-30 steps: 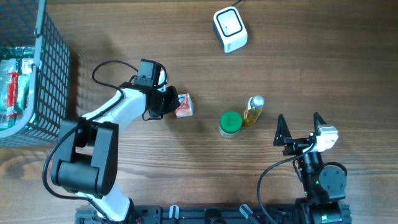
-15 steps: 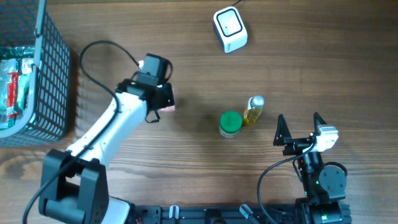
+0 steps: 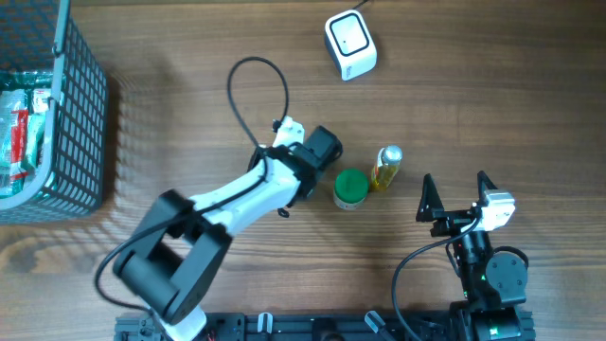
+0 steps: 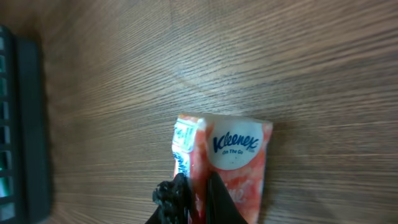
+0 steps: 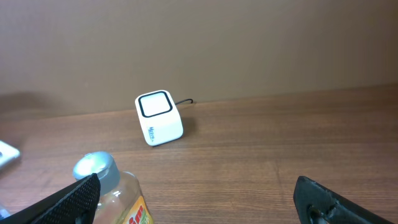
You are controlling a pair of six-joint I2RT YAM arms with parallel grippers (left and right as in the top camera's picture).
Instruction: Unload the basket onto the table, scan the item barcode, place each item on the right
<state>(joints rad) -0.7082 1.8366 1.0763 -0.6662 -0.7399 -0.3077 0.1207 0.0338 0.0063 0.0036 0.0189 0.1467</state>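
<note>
Nearest the robot's base, the right hand (image 3: 453, 197) stands spread wide and empty. The left hand (image 4: 194, 198) is pinched on the lower edge of the Kleenex tissue pack (image 4: 235, 152) at mid-table (image 3: 492, 104), beside the green-lidded jar (image 3: 351, 188). The pickup looks done, but the pack has yet to reach the white scanner (image 3: 350, 44) at the far edge, still well apart from it.

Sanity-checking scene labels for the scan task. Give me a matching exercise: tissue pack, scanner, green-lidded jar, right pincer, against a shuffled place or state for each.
Column 1
1. tissue pack
2. scanner
3. green-lidded jar
4. right pincer

Column 2
a. open, holding nothing
b. standing alone at the top of the overhead view
c. gripped by the left pincer
d. right beside the yellow bottle

Pairs: 1-c, 2-b, 3-d, 4-a
</note>
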